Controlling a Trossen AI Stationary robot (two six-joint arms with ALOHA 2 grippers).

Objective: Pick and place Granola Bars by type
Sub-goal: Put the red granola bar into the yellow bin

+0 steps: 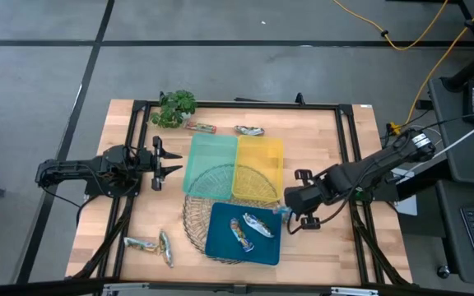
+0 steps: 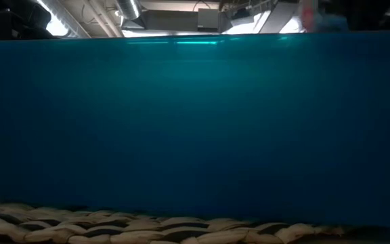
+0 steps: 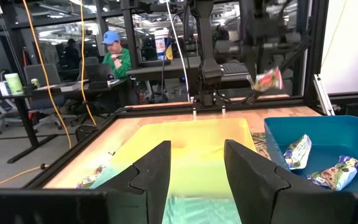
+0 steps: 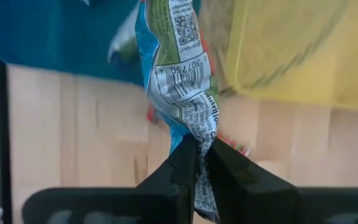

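While a bar is carried on the right side, the notes run thus:

Right gripper (image 4: 202,163): clamped on the crimped end of a granola bar (image 4: 180,81); the wrapper is seen twisted and hanging away from the fingertips, above the wood just beside the blue tray (image 1: 220,247).
Left gripper (image 3: 194,171): held apart, nothing between the fingers; parked facing the green tray (image 1: 208,156), with the yellow tray (image 1: 262,156) beyond it.
Handling: judged light, soft and crinkly; foil is likely slippery, so a pinch on the flat seam end is favoured over the bulging middle.
Risk: swing or slip-out is judged possible with an end grip.
Other bars: two lie in the blue tray beside the right gripper; others lie loose, one on the wood below it, the rest well apart from it.
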